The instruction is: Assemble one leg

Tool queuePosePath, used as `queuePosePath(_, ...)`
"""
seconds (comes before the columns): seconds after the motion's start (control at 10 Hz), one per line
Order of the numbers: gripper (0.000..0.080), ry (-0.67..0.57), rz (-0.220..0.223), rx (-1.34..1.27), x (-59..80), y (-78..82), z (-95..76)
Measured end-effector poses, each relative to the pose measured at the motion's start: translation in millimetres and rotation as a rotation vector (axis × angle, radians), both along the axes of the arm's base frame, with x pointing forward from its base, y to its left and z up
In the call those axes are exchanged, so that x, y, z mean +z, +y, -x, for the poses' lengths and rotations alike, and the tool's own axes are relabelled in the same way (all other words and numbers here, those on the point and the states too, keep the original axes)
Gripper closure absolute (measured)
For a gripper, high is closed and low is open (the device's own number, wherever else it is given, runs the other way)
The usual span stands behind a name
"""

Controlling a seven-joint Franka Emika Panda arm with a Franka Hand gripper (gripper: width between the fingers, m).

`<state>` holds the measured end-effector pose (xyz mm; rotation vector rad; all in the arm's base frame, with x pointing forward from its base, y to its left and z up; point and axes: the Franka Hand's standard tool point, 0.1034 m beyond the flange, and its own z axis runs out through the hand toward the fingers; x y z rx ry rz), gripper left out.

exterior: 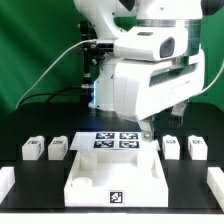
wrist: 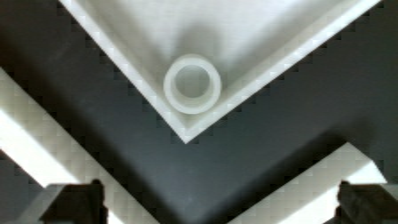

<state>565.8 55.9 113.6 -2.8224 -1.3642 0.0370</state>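
Observation:
Four small white legs with tags stand on the black table in the exterior view: two at its left (exterior: 32,148) (exterior: 58,147) and two at its right (exterior: 171,146) (exterior: 196,146). My gripper (exterior: 147,129) hangs over the near right corner of the large white rimmed panel (exterior: 100,172), apart from all the legs. In the wrist view the gripper (wrist: 219,205) is open and empty. Its dark fingertips (wrist: 75,203) stand wide apart above a panel corner (wrist: 134,50) with a round hole (wrist: 192,82). No leg shows in the wrist view.
The marker board (exterior: 115,140) lies behind the panel, under the arm. White obstacle pieces sit at the table's edges at the exterior view's left (exterior: 5,180) and right (exterior: 215,180). A green backdrop stands behind the robot.

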Motion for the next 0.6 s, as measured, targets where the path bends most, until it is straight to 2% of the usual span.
queuePosePath(0.4,0.015,0.003,0.001,0.013,0.0,-0.1,0.7)
queuePosePath(0.6,0.015,0.016,0.002,0.115,0.8,-1.4,16.4)
